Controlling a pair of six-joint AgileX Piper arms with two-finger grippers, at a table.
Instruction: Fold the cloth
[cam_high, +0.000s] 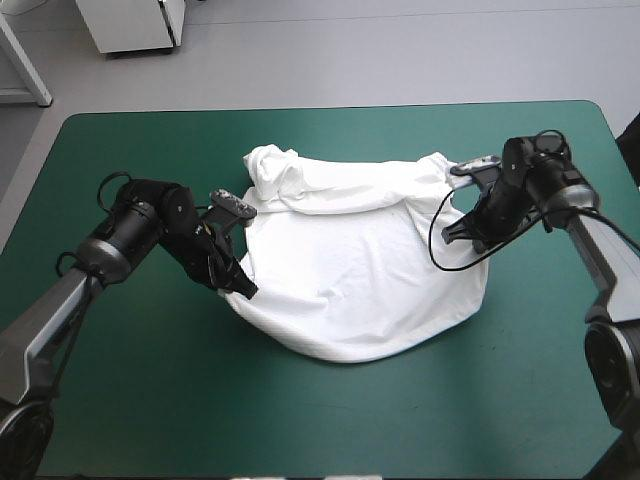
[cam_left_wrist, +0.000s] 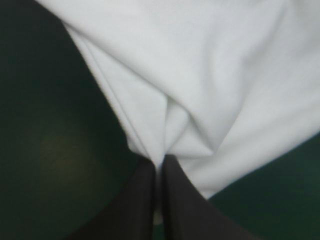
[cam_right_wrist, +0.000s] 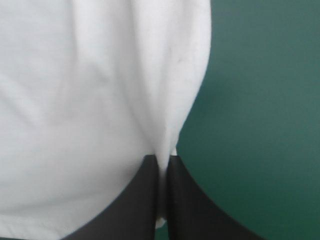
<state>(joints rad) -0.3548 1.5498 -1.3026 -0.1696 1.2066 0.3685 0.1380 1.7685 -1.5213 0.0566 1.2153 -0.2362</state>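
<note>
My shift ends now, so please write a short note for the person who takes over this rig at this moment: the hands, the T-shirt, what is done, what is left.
Left hand: shut on the T-shirt, at its left edge.
Right hand: shut on the T-shirt, at its right edge.
T-shirt: mid-table on the teal-green cover, loosely spread between the hands, bunched along its far edge.
Done: both side edges gripped.
Left: spread it flat, then make every fold; no neat fold shows yet.
</note>
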